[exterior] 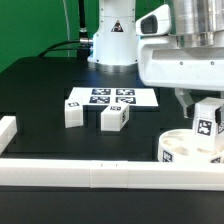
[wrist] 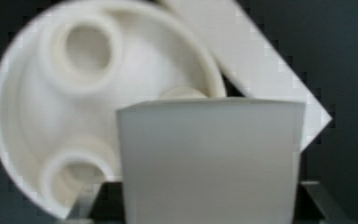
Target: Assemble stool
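Note:
The round white stool seat [exterior: 183,150] lies at the exterior view's right, against the front rail. My gripper [exterior: 207,112] is shut on a white tagged leg block [exterior: 207,126] and holds it upright right over the seat's top. I cannot tell whether block and seat touch. In the wrist view the leg block [wrist: 211,150] fills the middle between my dark fingers [wrist: 98,202]. The seat [wrist: 51,110] lies behind it, with two round sockets showing [wrist: 87,45]. Two more leg blocks [exterior: 74,111] [exterior: 115,117] stand on the black table left of centre.
The marker board [exterior: 112,97] lies flat behind the two loose blocks. A long white rail [exterior: 90,176] runs along the front edge and a short rail piece [exterior: 7,133] stands at the left. The arm's base [exterior: 112,40] is at the back. A straight-edged white part [wrist: 247,50] shows beyond the seat.

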Motion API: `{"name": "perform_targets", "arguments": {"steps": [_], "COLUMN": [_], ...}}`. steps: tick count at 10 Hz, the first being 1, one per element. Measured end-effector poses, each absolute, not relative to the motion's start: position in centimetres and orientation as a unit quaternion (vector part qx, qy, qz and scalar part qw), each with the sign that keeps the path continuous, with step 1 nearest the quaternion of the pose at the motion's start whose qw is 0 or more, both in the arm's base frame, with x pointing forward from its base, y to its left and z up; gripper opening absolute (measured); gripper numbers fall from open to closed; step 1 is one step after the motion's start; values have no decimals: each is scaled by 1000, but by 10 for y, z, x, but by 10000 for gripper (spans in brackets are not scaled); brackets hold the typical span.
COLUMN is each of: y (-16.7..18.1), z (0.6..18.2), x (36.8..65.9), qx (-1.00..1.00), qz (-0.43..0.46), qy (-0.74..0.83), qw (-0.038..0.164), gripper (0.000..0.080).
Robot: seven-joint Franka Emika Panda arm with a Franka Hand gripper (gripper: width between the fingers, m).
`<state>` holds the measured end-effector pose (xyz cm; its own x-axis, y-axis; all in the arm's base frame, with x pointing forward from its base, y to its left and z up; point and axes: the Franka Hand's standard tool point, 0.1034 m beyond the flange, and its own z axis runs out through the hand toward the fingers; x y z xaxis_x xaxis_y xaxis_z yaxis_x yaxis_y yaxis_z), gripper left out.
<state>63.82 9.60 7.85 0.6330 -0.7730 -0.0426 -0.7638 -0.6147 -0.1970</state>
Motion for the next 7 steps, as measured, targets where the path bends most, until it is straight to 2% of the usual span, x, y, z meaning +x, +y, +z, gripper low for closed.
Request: {"name": "perform_targets", "arguments": {"steps": [7], "y": [99], "z": [77], "x": [638], "qx": [-786], "qz": [18], "qy": [604], "qw": [131], "gripper": [340]}}
